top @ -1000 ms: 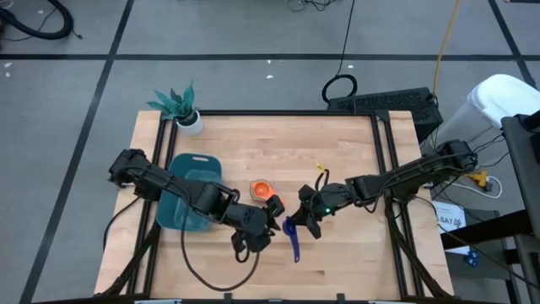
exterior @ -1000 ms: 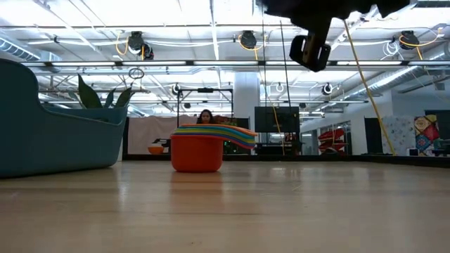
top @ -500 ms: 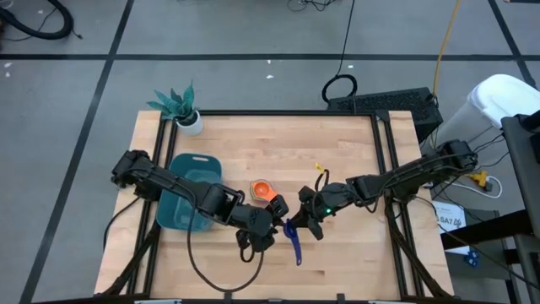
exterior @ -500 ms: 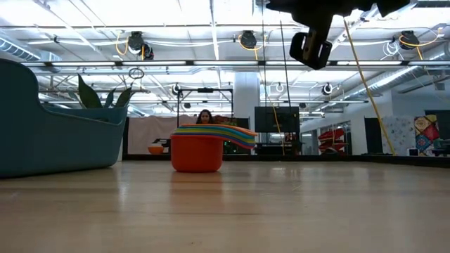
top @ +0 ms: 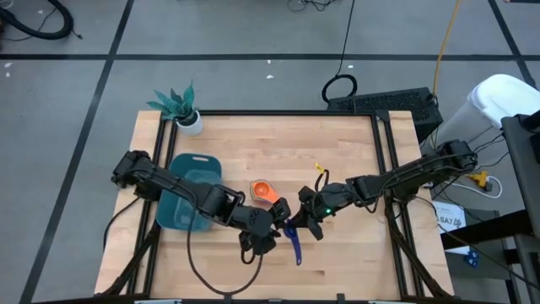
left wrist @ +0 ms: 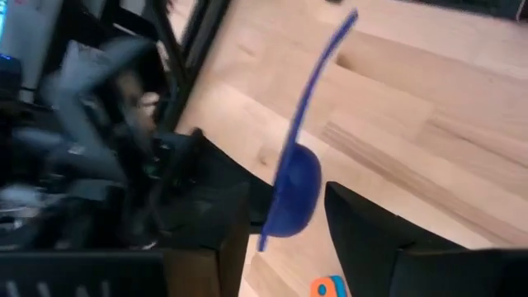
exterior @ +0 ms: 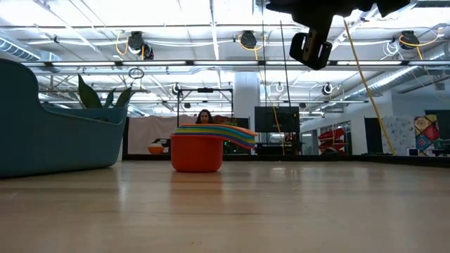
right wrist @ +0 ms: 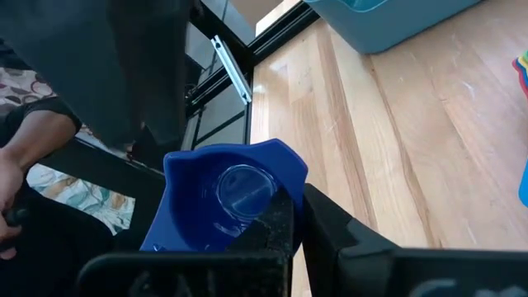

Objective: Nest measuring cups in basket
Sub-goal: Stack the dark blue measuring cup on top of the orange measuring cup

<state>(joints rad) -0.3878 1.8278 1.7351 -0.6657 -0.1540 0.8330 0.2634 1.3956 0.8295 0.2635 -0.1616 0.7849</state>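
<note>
A dark blue measuring cup (top: pixel 294 245) hangs above the table's middle, with my right gripper (top: pixel 299 225) shut on its bowl (right wrist: pixel 223 194). My left gripper (top: pixel 272 226) is open right beside it. Its two fingers stand on either side of the bowl (left wrist: pixel 295 186); whether they touch it I cannot tell. A nested stack of cups (top: pixel 263 191), orange on the outside with coloured handles fanned out (exterior: pixel 211 132), rests on its base on the table. The dark teal basket (top: pixel 196 167) stands to the left, partly under my left arm. My right gripper pinches the wall of the blue cup's bowl at its rim (right wrist: pixel 285 175), one finger (right wrist: pixel 272 223) inside the bowl and the other outside. The fingers come from the table's right, slanting slightly down. The cup is lifted clear, its handle (top: pixel 296 256) pointing toward the near edge.
A small white pot with a teal plant (top: pixel 182 108) stands at the far left corner. Black frame rails (top: pixel 384 169) run along the table's sides. Bare wood lies to the right and near the front edge. A person's hand (right wrist: pixel 16 177) shows beyond the table.
</note>
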